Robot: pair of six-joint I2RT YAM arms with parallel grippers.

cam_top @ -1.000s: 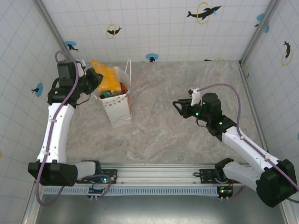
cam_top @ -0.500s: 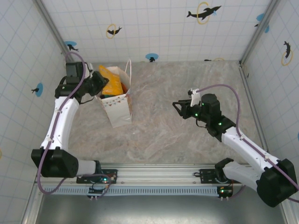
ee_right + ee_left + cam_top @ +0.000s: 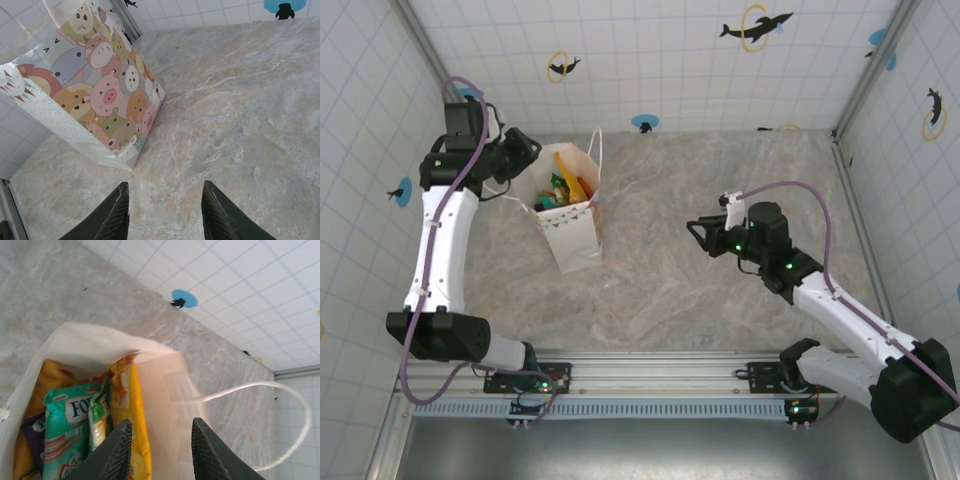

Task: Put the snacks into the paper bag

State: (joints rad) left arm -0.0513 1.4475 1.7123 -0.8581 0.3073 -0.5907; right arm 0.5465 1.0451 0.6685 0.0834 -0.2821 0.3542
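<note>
The white paper bag [image 3: 571, 238] stands upright at the left of the table, its mouth open. Inside stand several snacks [image 3: 566, 190]: an orange-yellow packet [image 3: 128, 405], a green one [image 3: 98, 415], a teal one [image 3: 62, 422] and a purple one [image 3: 29, 432]. My left gripper [image 3: 525, 146] hangs just above and left of the bag's rim [image 3: 90, 337]. In the left wrist view that gripper [image 3: 161, 422] is open and empty, the orange-yellow packet beside its left finger. My right gripper [image 3: 698, 232] hovers open over the bare table; in the right wrist view it [image 3: 165, 185] holds nothing.
A thin white loop handle [image 3: 287, 395] arcs off the bag's far side. The bag's side [image 3: 112, 85] facing the right gripper carries a cartoon-animal print. Tiled walls close the marble table [image 3: 720, 170] at the back, left and right.
The left gripper opened and let go of the orange-yellow packet, which dropped down into the bag. The left arm moved slightly toward the back wall. The right arm hardly moved.
</note>
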